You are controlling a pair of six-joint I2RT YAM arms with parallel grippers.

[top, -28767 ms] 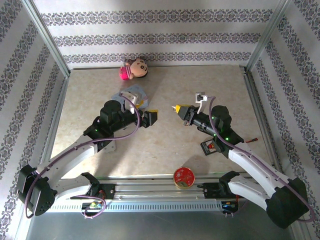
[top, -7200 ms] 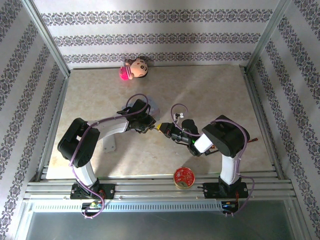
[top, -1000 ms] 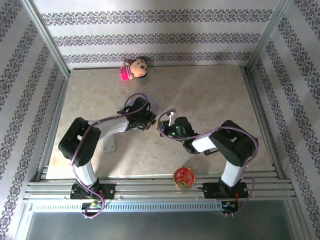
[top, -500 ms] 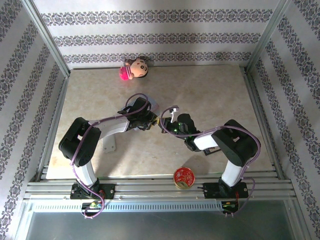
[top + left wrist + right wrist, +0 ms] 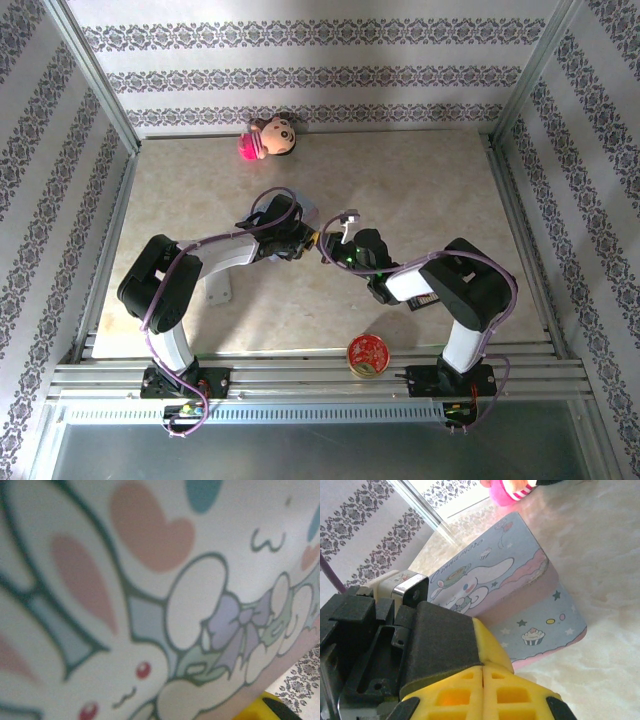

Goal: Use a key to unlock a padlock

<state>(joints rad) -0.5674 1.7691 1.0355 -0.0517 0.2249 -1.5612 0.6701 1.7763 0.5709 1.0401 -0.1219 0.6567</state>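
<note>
Where the two arms converge at the centre of the top view, the left gripper [image 5: 303, 240] and the right gripper [image 5: 327, 249] stand tip to tip. They sit just below the pale blue rectangular box printed with a white cartoon rabbit [image 5: 305, 212], of which a small lavender corner shows above the left wrist. The right jaws are clenched: in the right wrist view the two yellow pads [image 5: 465, 677] press flat together along one seam, and nothing can be seen between them. Whether the left jaws are released or grasping cannot be told. The left wrist view gives a blurred close look at the box print, with a yellow and black piece [image 5: 272, 707] in its lower right corner. In the right wrist view the box is tipped up on the beige marbled surface [image 5: 420, 190], in the upper right half of the frame just beyond the right gripper, with its printed top upward and a pink-edged side wall toward the camera. The padlock is too small to tell apart from the dark gripper parts at the meeting point, so its place cannot be told. A brown-haired doll with a pink body [image 5: 268, 137] lies at the upper centre of the top view against the far wall, well apart from both grippers. A round red tin [image 5: 367, 354] sits at the lower centre, by the near rail.
</note>
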